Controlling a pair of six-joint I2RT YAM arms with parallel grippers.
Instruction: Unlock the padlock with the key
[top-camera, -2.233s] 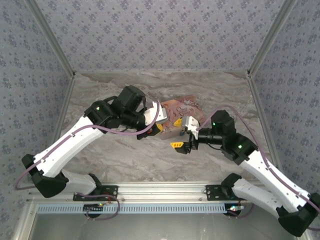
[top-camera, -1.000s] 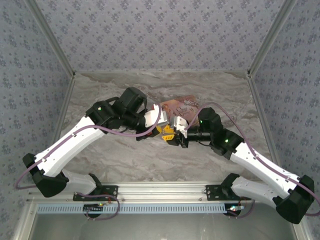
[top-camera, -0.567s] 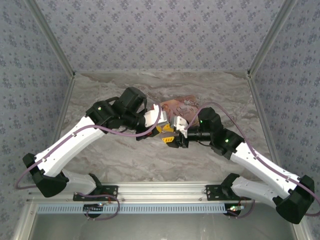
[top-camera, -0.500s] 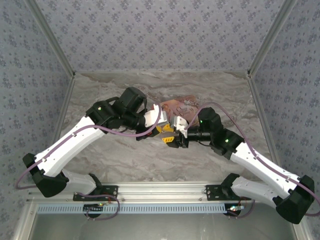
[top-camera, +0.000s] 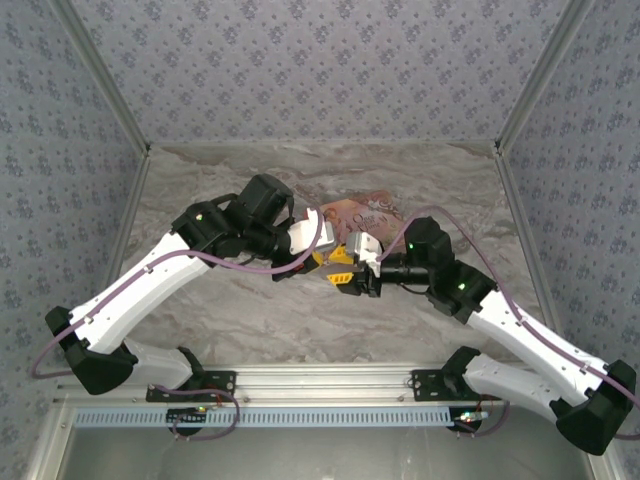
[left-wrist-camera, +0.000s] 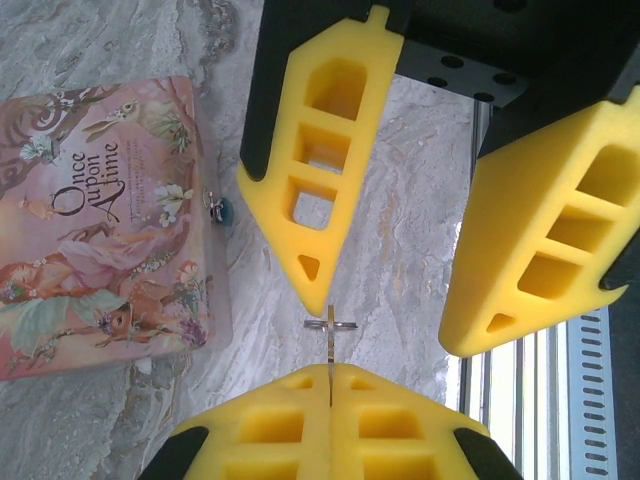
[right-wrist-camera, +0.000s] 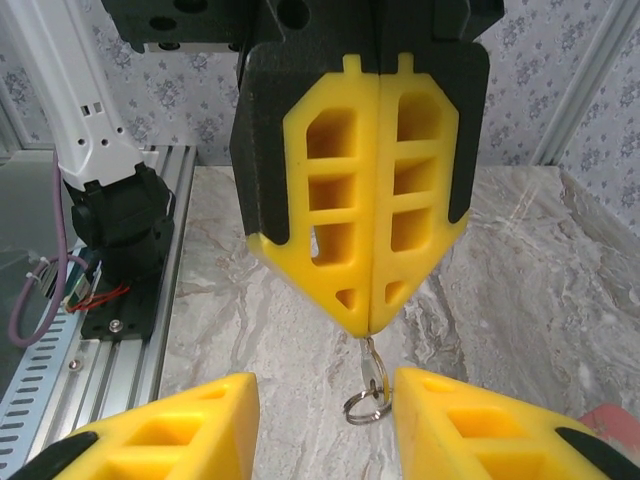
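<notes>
Yellow foam left fingers (left-wrist-camera: 260, 430) were pressed flat together with no gap, clamping the key (left-wrist-camera: 330, 345) by one end so that its thin metal shaft stuck out past their tips. In the right wrist view the same closed pair (right-wrist-camera: 340, 200) pointed downward, and the key (right-wrist-camera: 370, 360) hung from the seam with a small silvery ring (right-wrist-camera: 362, 405) on its free end. The right fingers (left-wrist-camera: 320, 180) stood wide apart and held nothing. The key's free end lay in the gap between them, nearer one finger than the other, and whether it touched either could not be told. From the right wrist those open fingers (right-wrist-camera: 170, 440) flanked the ring on both sides. Seen from above, the two wrists met tip to tip just in front of the pink tin (top-camera: 365, 212), over the marbled tabletop (top-camera: 250, 330). The padlock (left-wrist-camera: 220, 208), a tiny teal speck with a silvery loop, sat at the edge of the tin (left-wrist-camera: 100, 230), well apart from the key and from both pairs of fingers.
</notes>
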